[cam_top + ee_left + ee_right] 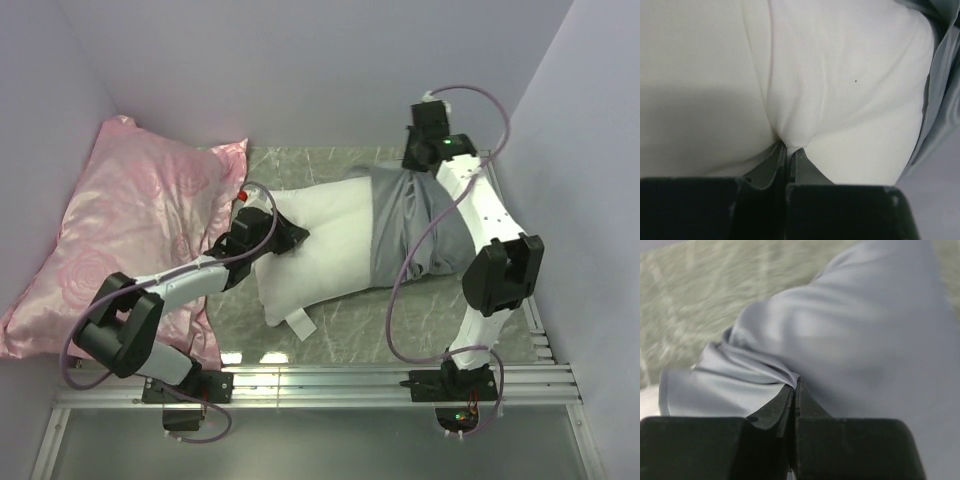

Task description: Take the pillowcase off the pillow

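A silver aluminium rail frame edges the near side of the pale green marble-patterned tabletop. On it lies the plump white rectangular pillow, its long axis running left to right (tilted a little, the right end farther away), its bare end toward the pink rose-patterned satin pillow. The left gripper is pinched tight on a fold of the white pillow's fabric. The shiny grey-blue satin pillowcase sleeves the pillow's right end, bunched; the right gripper is clamped on its fabric at the far side. Plain lavender walls enclose three sides.
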Tool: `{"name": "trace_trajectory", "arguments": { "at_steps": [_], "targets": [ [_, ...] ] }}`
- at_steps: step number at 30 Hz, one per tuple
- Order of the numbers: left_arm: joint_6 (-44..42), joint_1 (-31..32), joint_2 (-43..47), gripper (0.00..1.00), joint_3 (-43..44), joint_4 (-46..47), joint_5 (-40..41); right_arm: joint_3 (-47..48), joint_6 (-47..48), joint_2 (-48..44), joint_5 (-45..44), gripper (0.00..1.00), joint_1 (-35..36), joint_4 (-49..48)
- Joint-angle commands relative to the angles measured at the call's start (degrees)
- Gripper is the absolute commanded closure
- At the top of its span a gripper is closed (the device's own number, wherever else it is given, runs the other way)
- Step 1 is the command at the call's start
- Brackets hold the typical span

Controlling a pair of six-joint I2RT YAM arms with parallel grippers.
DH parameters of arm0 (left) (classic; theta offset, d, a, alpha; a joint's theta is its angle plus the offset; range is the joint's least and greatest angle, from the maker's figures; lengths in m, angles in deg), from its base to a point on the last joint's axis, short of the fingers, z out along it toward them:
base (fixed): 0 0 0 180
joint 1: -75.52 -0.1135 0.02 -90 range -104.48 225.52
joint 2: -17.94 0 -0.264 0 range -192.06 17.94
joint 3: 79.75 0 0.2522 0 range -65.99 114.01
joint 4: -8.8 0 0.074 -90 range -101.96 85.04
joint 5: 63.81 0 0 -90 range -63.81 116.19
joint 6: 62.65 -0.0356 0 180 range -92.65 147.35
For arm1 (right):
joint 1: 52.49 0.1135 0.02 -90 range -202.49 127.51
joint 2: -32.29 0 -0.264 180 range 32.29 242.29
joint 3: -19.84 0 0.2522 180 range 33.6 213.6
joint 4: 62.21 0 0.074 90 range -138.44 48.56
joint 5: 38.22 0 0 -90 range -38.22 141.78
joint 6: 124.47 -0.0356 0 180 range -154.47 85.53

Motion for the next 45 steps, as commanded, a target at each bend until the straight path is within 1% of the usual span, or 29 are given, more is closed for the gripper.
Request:
{"name": "trace_trajectory", "arguments": {
  "at_steps": [1, 2, 5, 8, 9, 12, 13, 14, 18, 19, 21, 23, 24, 26, 28, 29, 30, 31, 32, 34, 35, 36, 37, 39, 40, 41, 42, 43, 45],
  "targets": [
    [-0.21, -0.92, 2.07, 0.99, -4.51, -16.36, -0.41, 3.20, -5.05, -8.24, -10.23, 1.00, -7.13, -0.89],
    [-0.20, -1.35, 3.14, 1.00, -4.25, -17.32, 0.46, 3.46, -6.63, -9.82, -9.62, 1.00, -9.41, -0.72],
    [-1.26, -4.60, 7.88, 0.99, -2.23, -21.98, 0.64, 3.81, -8.13, -12.20, -9.00, 1.00, -12.15, -1.33],
    [-3.62, -10.57, 13.77, 0.99, 0.57, -26.81, 0.38, 5.40, -9.62, -12.55, -8.30, 1.00, -13.56, 0.07],
    [-4.42, -15.02, 15.00, 0.99, 1.63, -28.31, -0.92, 4.97, -9.98, -12.99, -7.08, 1.00, -16.35, -0.19],
    [-7.32, -21.46, 18.00, 0.99, 7.33, -32.35, -1.64, 3.03, -10.42, -14.31, -3.56, 1.00, -17.34, -1.59],
    [-8.46, -22.36, 18.09, 0.99, 11.35, -33.67, -1.55, 3.03, -10.42, -14.31, -3.47, 1.00, -17.43, -1.42],
    [-8.90, -23.06, 18.00, 0.99, 13.22, -35.68, -1.47, 3.03, -10.34, -13.88, -1.64, 1.00, -17.34, -1.33],
    [-10.40, -23.07, 16.43, 1.00, 22.62, -38.07, -0.94, 0.31, -10.69, -13.35, 1.27, 1.00, -17.08, -2.64],
    [-11.27, -22.98, 15.73, 0.99, 23.51, -37.47, -3.46, -1.44, -10.69, -13.26, 2.32, 1.00, -16.82, -3.08],
    [-11.54, -21.76, 12.93, 0.99, 26.14, -37.46, -4.45, -3.38, -10.60, -13.00, 5.56, 1.00, -15.94, -5.02],
    [-13.47, -18.52, 10.72, 0.99, 28.26, -37.72, -1.05, -5.67, -10.25, -11.95, 5.33, 1.00, -12.61, -6.33],
    [-13.91, -17.45, 8.53, 0.99, 30.88, -38.51, 0.28, -6.28, -10.16, -11.59, 6.63, 0.99, -11.64, -6.86],
    [-14.62, -16.57, 6.67, 0.99, 33.27, -38.69, 3.00, -8.04, -9.20, -10.19, 7.35, 0.85, -7.77, -8.36],
    [-15.05, -16.65, 3.78, 0.99, 35.82, -38.78, 4.59, -8.48, -7.53, -9.05, 7.87, 0.67, -5.31, -7.66],
    [-15.58, -16.83, 2.63, 1.00, 36.96, -39.30, 4.77, -8.92, -7.35, -9.30, 6.65, 0.48, -3.38, -6.61],
    [-16.11, -16.91, 0.62, 0.99, 38.62, -40.26, 7.56, -12.41, -7.26, -10.17, 5.34, 0.40, -3.02, -7.13],
    [-16.29, -17.18, -0.09, 1.00, 38.73, -40.10, 8.20, -14.79, -8.04, -13.40, 5.41, 0.09, -3.01, -8.26],
    [-16.20, -18.14, -0.71, 1.00, 38.55, -39.58, 8.29, -17.25, -8.57, -15.26, 6.02, 0.04, -4.58, -10.80],
    [-15.15, -19.46, -2.03, 0.99, 37.41, -38.00, 6.45, -24.17, -10.85, -20.35, 8.21, 0.03, -8.09, -12.49],
    [-14.97, -20.42, -2.47, 1.00, 36.98, -37.47, 6.10, -26.65, -11.56, -21.94, 11.53, 0.02, -10.11, -14.23],
    [-14.88, -20.69, -3.17, 1.00, 36.45, -37.03, 5.75, -29.38, -12.00, -23.61, 12.95, 0.02, -13.53, -15.47],
    [-14.80, -20.96, -3.70, 1.00, 36.44, -36.94, 5.66, -34.02, -12.53, -26.24, 13.32, 0.02, -15.39, -16.35],
    [-14.71, -21.57, -5.19, 1.00, 36.44, -36.68, 5.39, -38.52, -12.44, -28.72, 14.97, 0.01, -18.72, -18.37],
    [-14.45, -21.83, -5.55, 1.00, 36.18, -36.32, 5.13, -42.81, -12.71, -30.55, 16.30, 0.00, -20.14, -19.43],
    [-14.27, -22.10, -6.07, 0.99, 36.09, -35.88, 4.26, -45.29, -13.23, -31.44, 18.14, 0.00, -21.81, -22.57],
    [-14.27, -22.10, -7.12, 1.00, 36.18, -35.79, 3.81, -50.10, -13.84, -32.24, 23.98, 0.00, -23.30, -24.86],
    [-14.18, -22.10, -7.57, 1.00, 36.18, -35.79, 3.03, -52.15, -15.42, -32.59, 27.09, 0.00, -26.27, -27.06],
    [-14.00, -22.10, -8.36, 1.00, 35.83, -34.92, 2.14, -55.75, -16.48, -30.94, 36.38, 0.00, -27.79, -32.34]
  ]
}}
